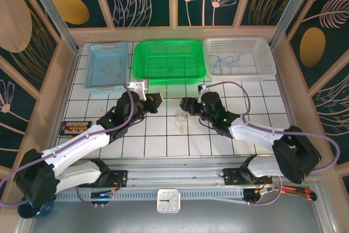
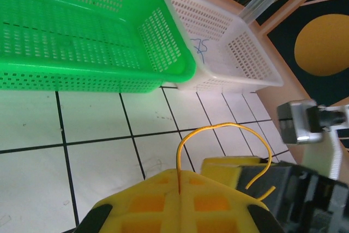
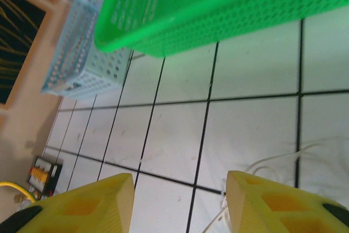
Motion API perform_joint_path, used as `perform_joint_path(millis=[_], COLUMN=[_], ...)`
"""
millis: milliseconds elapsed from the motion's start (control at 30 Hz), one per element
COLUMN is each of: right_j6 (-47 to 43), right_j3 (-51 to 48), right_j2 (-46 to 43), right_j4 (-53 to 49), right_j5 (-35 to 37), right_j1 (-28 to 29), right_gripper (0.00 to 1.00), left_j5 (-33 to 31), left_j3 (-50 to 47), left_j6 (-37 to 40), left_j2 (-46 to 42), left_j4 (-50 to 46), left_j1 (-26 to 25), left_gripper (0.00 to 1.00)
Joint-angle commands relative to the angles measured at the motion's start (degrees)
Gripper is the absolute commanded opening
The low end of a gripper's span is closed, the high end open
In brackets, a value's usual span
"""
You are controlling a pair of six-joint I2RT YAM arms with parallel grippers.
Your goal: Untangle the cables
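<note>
We see the left gripper (image 2: 179, 192) pinching a pale yellow wire (image 2: 221, 128) that arches above its pads; the right gripper (image 3: 180, 203), jaws spread, hovers over whitish wires (image 1: 179, 119) on the tiles (image 1: 163, 145); farther back, a blue wire (image 1: 225, 61) lies in the white basket (image 1: 245, 72).

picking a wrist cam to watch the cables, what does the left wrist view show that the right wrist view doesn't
Left wrist, not right wrist: the left gripper shut on a yellow cable, and a white basket holding a blue cable. Right wrist, not left wrist: the right gripper open beside whitish cables, and a blue basket. Both: the green basket and the tiled table.
</note>
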Motion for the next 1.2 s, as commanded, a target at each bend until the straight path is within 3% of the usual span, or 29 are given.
perform_joint_path(millis=[0,100,167,367,833,967,1167], right_j6=[-1.4,-2.4,-4.0,-8.1,-10.9,-11.3,-10.4], right_j3=[0.6,0.9,1.5,4.0,10.5,10.9,9.1], right_j2=[-4.8,-9.0,-10.8,-12.0,-2.0,0.2,-0.6], right_j4=[-5.5,-6.9,-7.3,-6.2,-4.0,-3.6,-2.3], right_j5=[3.4,2.8,2.0,-6.5,-10.9,-11.5,-12.0], right_j1=[-2.0,-3.0,-3.2,-3.0,-2.0,-2.4,-4.3], right_gripper=[0.49,0.51,0.58,0.64,0.62,0.53,0.13], left_j5=[-0.8,-0.7,-0.5,0.1,1.0,1.1,1.6], left_j3=[-0.6,-0.6,-0.6,-0.6,-0.7,-0.9,-1.6], left_j6=[1.3,1.5,1.6,1.8,1.8,1.7,1.6], left_j2=[-0.5,-0.4,-0.2,0.3,0.5,0.4,0.5], left_j4=[3.0,3.1,3.3,3.8,4.3,4.5,5.0], left_j1=[-0.2,-0.2,-0.2,-0.2,-0.2,-0.2,-0.2], left_gripper=[0.0,0.0,0.0,0.0,0.0,0.0,0.0])
